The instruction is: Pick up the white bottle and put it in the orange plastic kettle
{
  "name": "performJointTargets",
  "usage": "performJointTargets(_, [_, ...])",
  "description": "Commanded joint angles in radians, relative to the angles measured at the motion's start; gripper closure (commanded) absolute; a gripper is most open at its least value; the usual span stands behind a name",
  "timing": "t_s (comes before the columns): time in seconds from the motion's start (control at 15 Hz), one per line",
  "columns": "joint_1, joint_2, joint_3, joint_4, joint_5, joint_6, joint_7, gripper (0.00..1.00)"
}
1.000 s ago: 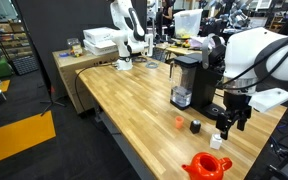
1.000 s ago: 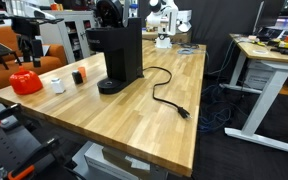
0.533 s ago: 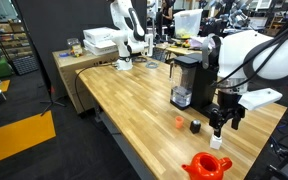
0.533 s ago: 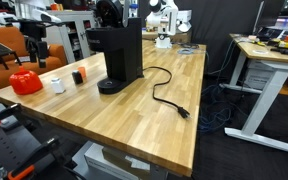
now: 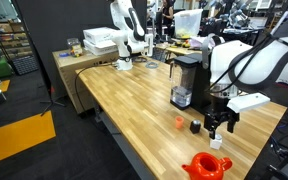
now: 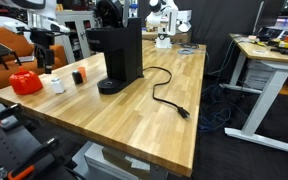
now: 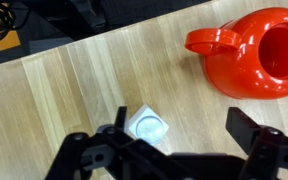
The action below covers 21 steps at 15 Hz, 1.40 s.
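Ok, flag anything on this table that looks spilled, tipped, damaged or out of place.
Nothing spilled or tipped. The white bottle and orange kettle stand upright. Only oddity: the coffee maker's cord trails loose across the tabletop, plug lying unconnected.

Butcher-block table (image 5: 124,95), dark floor (image 5: 24,90)

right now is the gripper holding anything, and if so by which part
Nothing is held. The gripper hangs open above the white bottle, which stands free on the wooden table near the orange kettle.
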Motion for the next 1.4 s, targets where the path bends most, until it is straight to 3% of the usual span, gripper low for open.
performJointTargets(0.0, [0.011, -0.001, -0.011, 0.001, 0.004, -0.002, -0.003, 0.00])
performJointTargets(0.6, [0.015, 0.019, -0.039, 0.005, -0.010, 0.039, 0.075, 0.00])
performJointTargets(1.33, [0.033, 0.161, -0.070, 0.060, -0.009, 0.038, 0.099, 0.00])
